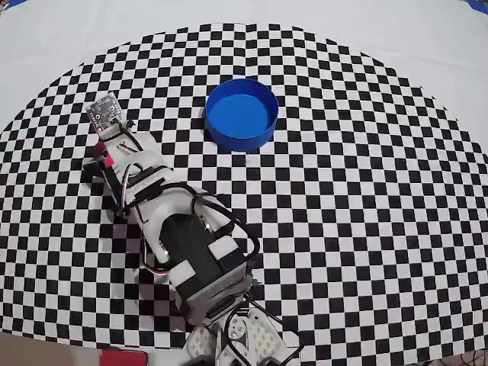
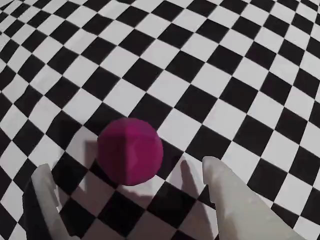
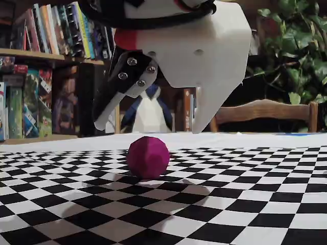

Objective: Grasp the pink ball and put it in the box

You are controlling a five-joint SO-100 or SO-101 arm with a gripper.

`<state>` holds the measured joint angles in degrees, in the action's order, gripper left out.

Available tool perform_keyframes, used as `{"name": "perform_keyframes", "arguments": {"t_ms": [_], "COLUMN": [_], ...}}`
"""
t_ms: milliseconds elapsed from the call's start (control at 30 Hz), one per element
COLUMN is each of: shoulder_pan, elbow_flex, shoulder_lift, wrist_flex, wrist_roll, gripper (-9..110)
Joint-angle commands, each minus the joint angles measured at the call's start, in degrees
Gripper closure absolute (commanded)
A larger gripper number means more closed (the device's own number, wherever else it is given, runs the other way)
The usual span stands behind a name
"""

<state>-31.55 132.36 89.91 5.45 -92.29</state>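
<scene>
The pink ball [image 2: 130, 150] lies on the checkered cloth, a matte magenta sphere. In the fixed view it [image 3: 148, 155] sits just below my gripper [image 3: 148, 128], whose white fingertips hang a little above it, one to each side. In the wrist view my gripper [image 2: 127, 167] is open, the ball lies between and slightly ahead of the fingers [image 2: 225, 190], and nothing touches it. In the overhead view the arm covers part of the ball. The round blue box [image 1: 238, 142] stands open and empty, to the upper right of the gripper head [image 1: 114, 152].
The black-and-white checkered cloth [image 1: 366, 191] covers the table, with plain white cloth beyond it. The arm's base [image 1: 229, 320] is at the bottom edge. Behind the table in the fixed view are a bookshelf [image 3: 46, 61], a wooden chair [image 3: 265, 115] and a plant [image 3: 301, 46].
</scene>
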Motion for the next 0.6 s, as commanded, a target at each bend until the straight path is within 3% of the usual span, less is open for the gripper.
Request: {"name": "perform_keyframes", "arguments": {"t_ms": [0,567], "shoulder_pan": [0.09,-0.35], "elbow_flex": [-2.64,-6.15], "shoulder_lift": [-0.18,-3.25], "wrist_flex": [0.18,-2.55], "wrist_roll": [0.26,0.26], "gripper": [66,66]}}
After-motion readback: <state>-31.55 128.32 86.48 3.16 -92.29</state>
